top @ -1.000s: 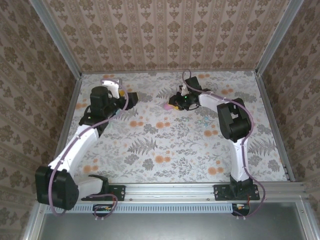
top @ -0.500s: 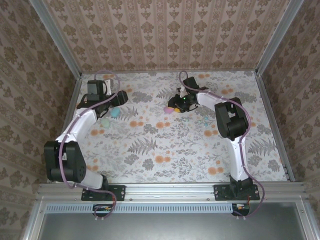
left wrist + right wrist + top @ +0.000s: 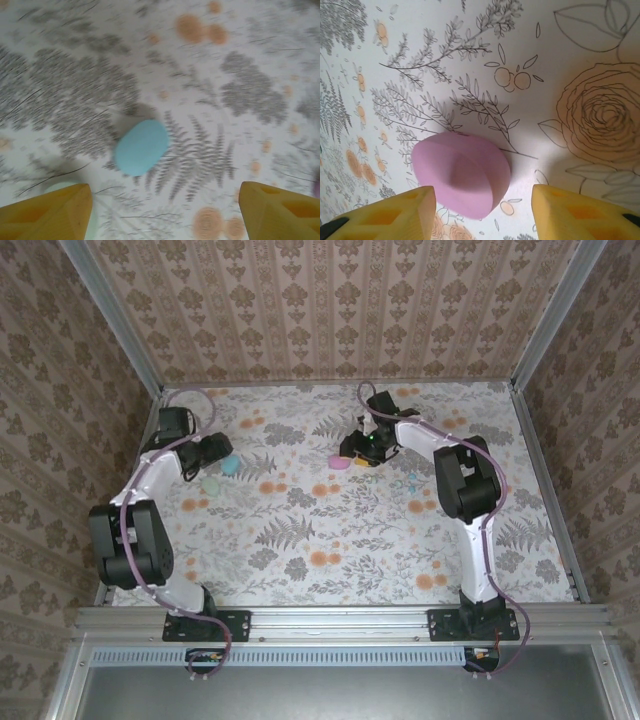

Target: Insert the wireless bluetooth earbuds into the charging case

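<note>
Two earbuds (image 3: 413, 480), seemingly the tiny teal specks, lie right of the pink case (image 3: 461, 174): likely light, hard, slick, best pinched across the body; right gripper (image 3: 484, 200) parted astride that case, left gripper (image 3: 165, 200) spread wide, both empty.

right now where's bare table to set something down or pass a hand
Bare: the near middle of the table, between the two arms' bases. Crowded: far left, where the blue case and mint case lie by the left tool, and around the pink case at the right tool.
</note>
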Robot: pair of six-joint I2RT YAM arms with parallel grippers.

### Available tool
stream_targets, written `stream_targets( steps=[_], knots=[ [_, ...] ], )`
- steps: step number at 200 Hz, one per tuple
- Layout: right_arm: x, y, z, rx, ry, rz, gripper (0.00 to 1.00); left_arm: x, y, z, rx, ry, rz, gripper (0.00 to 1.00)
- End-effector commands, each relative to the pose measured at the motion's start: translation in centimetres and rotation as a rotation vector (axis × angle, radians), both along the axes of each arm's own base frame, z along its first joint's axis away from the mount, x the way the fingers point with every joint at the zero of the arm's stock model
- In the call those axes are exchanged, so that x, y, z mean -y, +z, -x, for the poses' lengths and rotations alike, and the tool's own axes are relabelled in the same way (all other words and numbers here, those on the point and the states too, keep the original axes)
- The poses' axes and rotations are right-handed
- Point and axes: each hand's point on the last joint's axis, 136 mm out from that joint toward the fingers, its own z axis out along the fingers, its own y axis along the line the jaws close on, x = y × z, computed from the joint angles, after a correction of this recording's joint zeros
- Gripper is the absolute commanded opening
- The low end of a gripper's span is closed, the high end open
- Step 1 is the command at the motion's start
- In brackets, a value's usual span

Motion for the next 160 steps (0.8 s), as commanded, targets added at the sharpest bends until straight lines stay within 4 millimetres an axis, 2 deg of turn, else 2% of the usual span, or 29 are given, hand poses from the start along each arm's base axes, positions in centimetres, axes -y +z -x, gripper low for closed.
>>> stream_targets(
  steps=[1, 31, 77, 160],
  knots=[
    [0.5, 4.9, -0.1, 0.100, 0.006, 0.016, 0.56, -3.1, -2.4, 1.7, -0.157, 0.115, -0.070, 0.78],
    [0.5, 7.1, 0.7, 0.137, 0.005, 0.006, 0.56, -4.1, -4.4, 2.6, -0.267, 0.153, -0.108, 0.77],
    [1.0, 8.5, 1.2, 0.163, -0.002, 0.013, 0.57, -4.5, -6.2, 4.0, -0.352, 0.235, -0.113, 0.72],
    [1.2, 9.8, 1.7, 0.180, 0.007, 0.006, 0.57, -3.2, -7.7, 3.1, -0.387, 0.206, -0.141, 0.67]
  ],
)
